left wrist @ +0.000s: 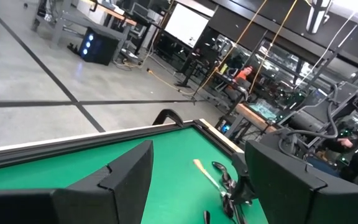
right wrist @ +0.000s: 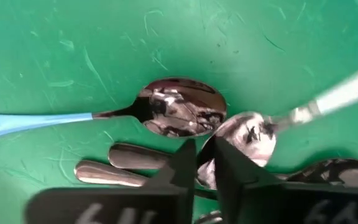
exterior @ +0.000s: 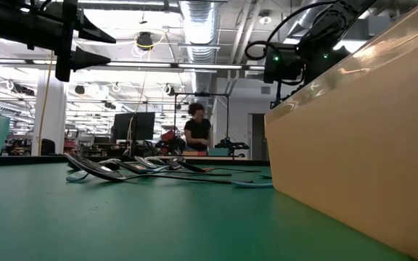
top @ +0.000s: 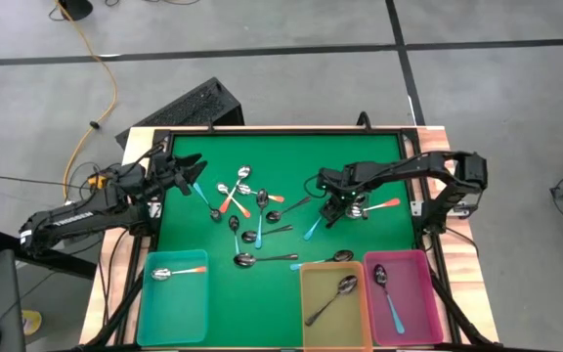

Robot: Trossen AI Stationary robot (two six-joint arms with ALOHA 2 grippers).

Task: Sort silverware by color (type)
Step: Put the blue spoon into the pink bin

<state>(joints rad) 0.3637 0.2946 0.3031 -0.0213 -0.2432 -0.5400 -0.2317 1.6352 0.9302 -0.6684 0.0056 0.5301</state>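
Observation:
Small spoons with shiny bowls lie on the green mat [top: 379, 156]. Most are in a loose heap [top: 247, 210] at its middle, with orange, light blue or dark handles. My right gripper [top: 337, 208] points down into a smaller cluster: a blue-handled spoon [right wrist: 179, 115], a spoon with a pale blurred handle [right wrist: 250, 137] and two dark handle ends [right wrist: 126, 155]. Its fingers [right wrist: 179, 168] stand almost together there. My left gripper [top: 192, 176] hovers open near the mat's left edge, holding nothing. My right gripper comes from above, pointing down, with its fingertips on the small cluster resting on the mat. A sliver of shiny metal [right wrist: 206, 169] shows in the narrow gap between the tips. The fingers hide which spoon this is and which part of it.
Three bins stand along the near edge. The teal one [top: 174, 308] holds an orange-handled spoon, the yellow one [top: 311, 313] a dark spoon, the pink one [top: 413, 313] a blue-handled spoon. Another spoon [top: 332, 257] lies just beyond the yellow bin. A person [exterior: 197, 130] stands far behind the table.

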